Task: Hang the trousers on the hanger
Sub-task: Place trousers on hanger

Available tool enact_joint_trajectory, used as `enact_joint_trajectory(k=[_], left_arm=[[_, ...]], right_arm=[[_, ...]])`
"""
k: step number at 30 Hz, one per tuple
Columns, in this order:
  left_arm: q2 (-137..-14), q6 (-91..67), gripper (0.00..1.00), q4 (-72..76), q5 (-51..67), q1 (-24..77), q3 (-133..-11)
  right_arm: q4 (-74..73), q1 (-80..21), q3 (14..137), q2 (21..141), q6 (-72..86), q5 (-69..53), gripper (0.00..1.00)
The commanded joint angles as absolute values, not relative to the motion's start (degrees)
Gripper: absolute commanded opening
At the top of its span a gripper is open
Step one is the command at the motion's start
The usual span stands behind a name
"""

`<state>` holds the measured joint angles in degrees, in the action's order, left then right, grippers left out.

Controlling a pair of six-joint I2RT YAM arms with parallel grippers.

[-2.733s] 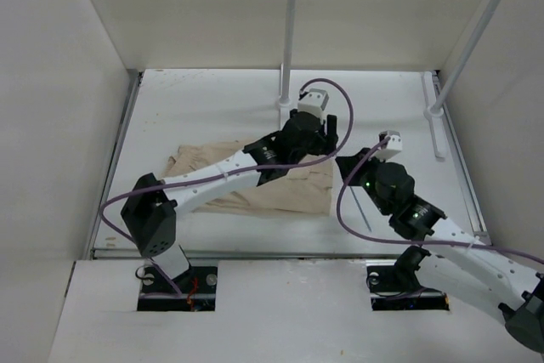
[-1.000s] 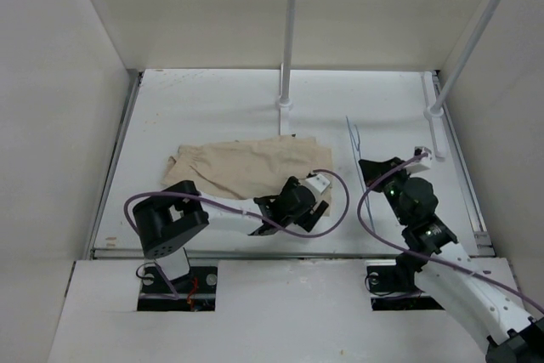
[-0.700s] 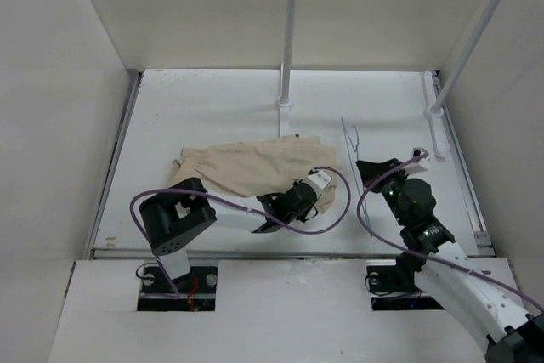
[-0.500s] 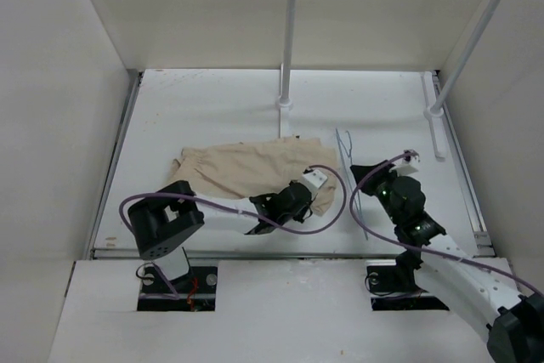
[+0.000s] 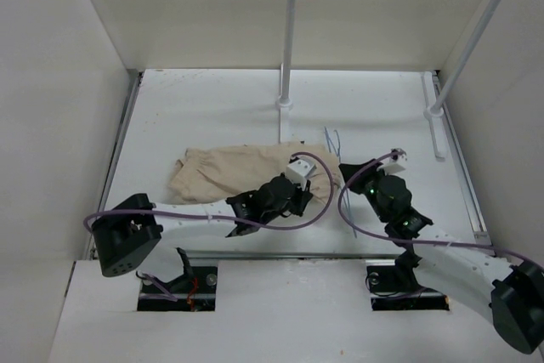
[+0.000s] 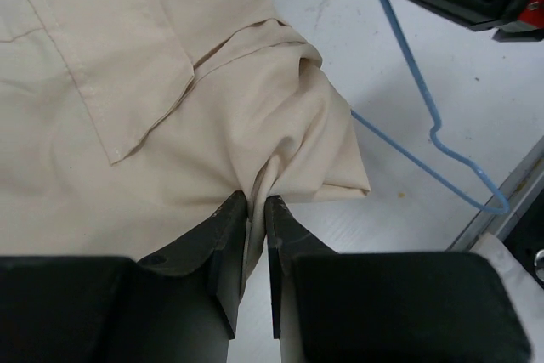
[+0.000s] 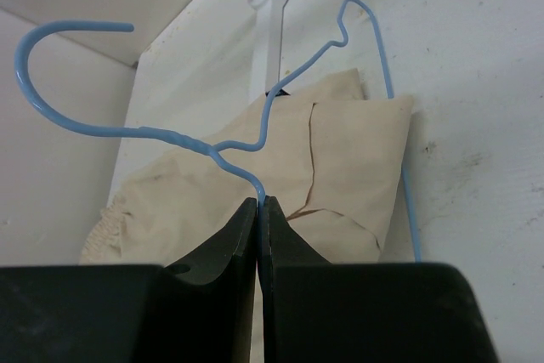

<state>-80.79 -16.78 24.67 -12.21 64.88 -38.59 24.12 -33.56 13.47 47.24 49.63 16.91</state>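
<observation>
Overhead, the left arm (image 5: 195, 212) is lying low, stretched from lower left toward centre frame, its left gripper (image 6: 257, 201) pinching an edge fold of the wrinkled beige cloth trousers (image 5: 217, 172) lying on the white table (image 5: 204, 108). The right arm (image 5: 442, 252) is leaning in from lower right, its right gripper (image 7: 257, 201) clamping the thin pale blue wire hanger (image 7: 85, 26), which is barely showing overhead.

1. One pair of trousers (image 5: 238, 172), beige.
2. One hanger (image 7: 183, 139) of thin blue wire, with one hook.
3. Two robot arms: the left arm (image 5: 191, 212) and the right arm (image 5: 459, 265).
4. Two grippers, each with two dark fingers: the left gripper (image 6: 257, 203) and the right gripper (image 7: 257, 203).
5. Two white upright poles: the middle pole (image 5: 290, 31) and the right-hand pole (image 5: 476, 36).
6. One white table (image 5: 204, 108).
</observation>
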Motion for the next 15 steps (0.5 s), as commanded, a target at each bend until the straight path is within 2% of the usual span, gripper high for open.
enact_joint_trajectory(k=[1,7,15], left_arm=[[-75.8,-18.1,0.12,29.4,-11.9,65.5,-37.6],[-73.3,-18.0,0.12,30.5,-13.1,65.2,-37.4],[-80.9,-19.9,0.12,38.7,-12.7,66.6,-38.1]], right_arm=[[31.0,-34.6,15.9,48.4,51.7,19.9,0.05],[30.5,-34.7,15.5,49.4,54.8,21.5,0.05],[35.5,-39.0,15.6,51.2,60.2,24.4,0.04]])
